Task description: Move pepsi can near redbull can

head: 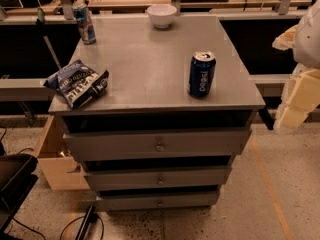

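The pepsi can [202,74] stands upright near the front right of the grey cabinet top [150,69]. It is stout and navy blue with white lettering and a silver top. The redbull can [84,24], slim with blue and silver panels, stands upright at the far left corner of the same top. My gripper [296,104] shows as pale cream parts at the right edge of the view, beyond the cabinet's right side and well to the right of the pepsi can. It touches nothing.
A white bowl [161,15] sits at the back middle of the top. A dark chip bag [78,83] lies at the front left corner, overhanging the edge. The cabinet has three drawers [159,145] below. A wooden box [57,159] stands on the floor at the left.
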